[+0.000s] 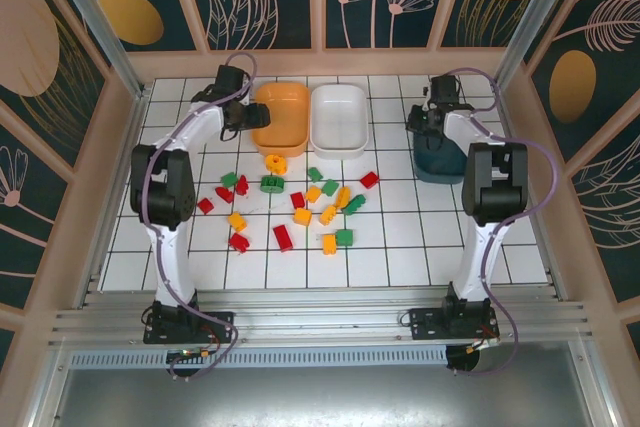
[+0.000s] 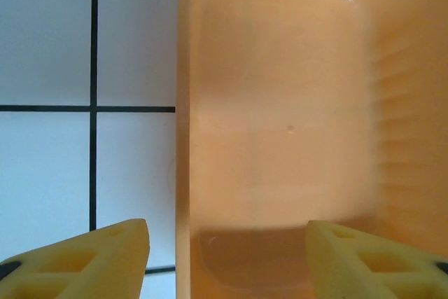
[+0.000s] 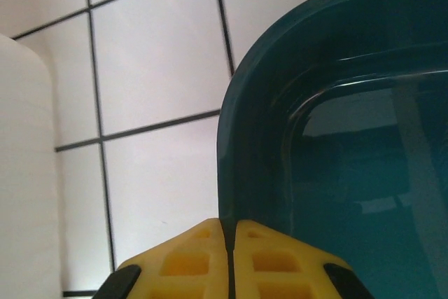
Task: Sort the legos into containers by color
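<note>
The legos lie scattered on the tiled floor mid-table, among them a red one [image 1: 283, 237], a green one [image 1: 272, 184] and a yellow one [image 1: 276, 162]. Three containers stand at the back: orange [image 1: 285, 97], white [image 1: 338, 119] and dark teal [image 1: 441, 160]. My left gripper [image 1: 238, 113] is open, its yellow fingers [image 2: 105, 257] standing either side of the orange container's left wall [image 2: 183, 138]. My right gripper [image 1: 432, 117] is shut on the teal container's rim [image 3: 241, 138], which runs down between the closed fingers [image 3: 189, 260].
Wooden walls fence the table on three sides. The white container's edge [image 3: 24, 173] lies just left of the right gripper, one tile away from the teal one. Bare tiles [image 1: 480, 247] stretch along the front and right of the lego pile.
</note>
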### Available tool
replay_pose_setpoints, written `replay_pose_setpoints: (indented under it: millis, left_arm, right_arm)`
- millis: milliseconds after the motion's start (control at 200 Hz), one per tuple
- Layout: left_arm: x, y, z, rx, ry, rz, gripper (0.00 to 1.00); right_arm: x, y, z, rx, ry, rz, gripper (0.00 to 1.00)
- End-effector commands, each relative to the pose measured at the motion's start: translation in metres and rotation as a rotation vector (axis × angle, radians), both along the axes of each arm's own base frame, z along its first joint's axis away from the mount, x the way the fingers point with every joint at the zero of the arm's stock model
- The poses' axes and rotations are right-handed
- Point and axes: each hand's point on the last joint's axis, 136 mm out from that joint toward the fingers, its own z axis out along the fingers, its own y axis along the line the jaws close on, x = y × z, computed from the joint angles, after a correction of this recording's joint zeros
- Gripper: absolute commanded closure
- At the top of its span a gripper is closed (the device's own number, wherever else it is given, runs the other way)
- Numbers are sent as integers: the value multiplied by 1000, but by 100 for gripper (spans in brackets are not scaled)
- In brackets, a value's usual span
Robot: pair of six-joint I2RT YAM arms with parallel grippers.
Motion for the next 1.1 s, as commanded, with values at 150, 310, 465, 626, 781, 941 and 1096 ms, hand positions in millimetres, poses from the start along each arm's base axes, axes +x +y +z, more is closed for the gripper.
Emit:
replay_pose_setpoints:
  millis: [150, 310, 465, 626, 781, 941, 1096]
  left_arm:
    - [-33, 1, 89, -161, -263, 78, 28]
    - [-76, 5, 92, -251, -309, 105, 26]
    - [-103, 10, 81, -255, -291, 105, 20]
    - [-122, 9, 75, -283, -285, 95, 19]
    - [-136, 6, 74, -324, -291, 84, 18]
    - [-152, 10, 68, -355, -296, 110, 18]
    - [-178, 33, 50, -411, -306, 281, 19]
  right_arm:
    - [36, 74, 11, 89, -40, 49, 92]
    - [54, 105, 19, 123, -52, 69, 91]
    - [63, 110, 25, 134, -47, 53, 55]
    - [54, 109, 61, 158, -105, 75, 51]
    - [30, 87, 114, 184, -216, 58, 50]
    - [-14, 49, 105, 143, -198, -1, 51]
    - [-83, 56, 69, 101, -167, -70, 52]
